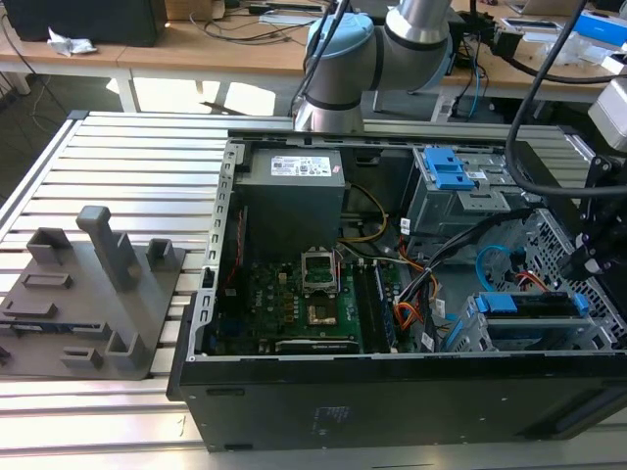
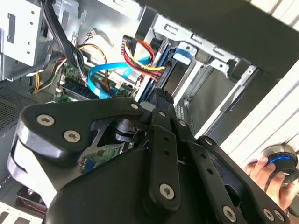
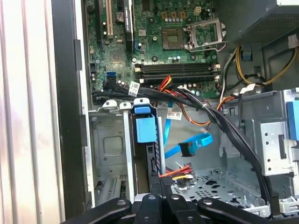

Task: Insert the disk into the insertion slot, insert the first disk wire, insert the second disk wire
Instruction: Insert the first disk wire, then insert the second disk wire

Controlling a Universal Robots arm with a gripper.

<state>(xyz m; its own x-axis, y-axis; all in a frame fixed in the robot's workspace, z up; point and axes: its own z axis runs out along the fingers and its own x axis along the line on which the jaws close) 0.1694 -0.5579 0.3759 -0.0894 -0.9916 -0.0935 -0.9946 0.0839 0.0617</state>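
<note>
Orange-red first disk wire (image 3: 180, 171) could kink at its plug: the gripper (image 3: 161, 195), fingers (image 3: 150, 201) seemingly pressed together, crowds it.

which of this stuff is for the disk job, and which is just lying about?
Job: disk, drive cage, red-and-black wires, light-blue cable, gripper.
Lying about: grey fixture, power supply, bay with blue latches.

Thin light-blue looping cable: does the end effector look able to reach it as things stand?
Probably yes. In the first wrist view the thin light-blue cable hangs mostly uncovered over the perforated metal floor, just beyond the end effector; black cables cross its upper end.
</note>
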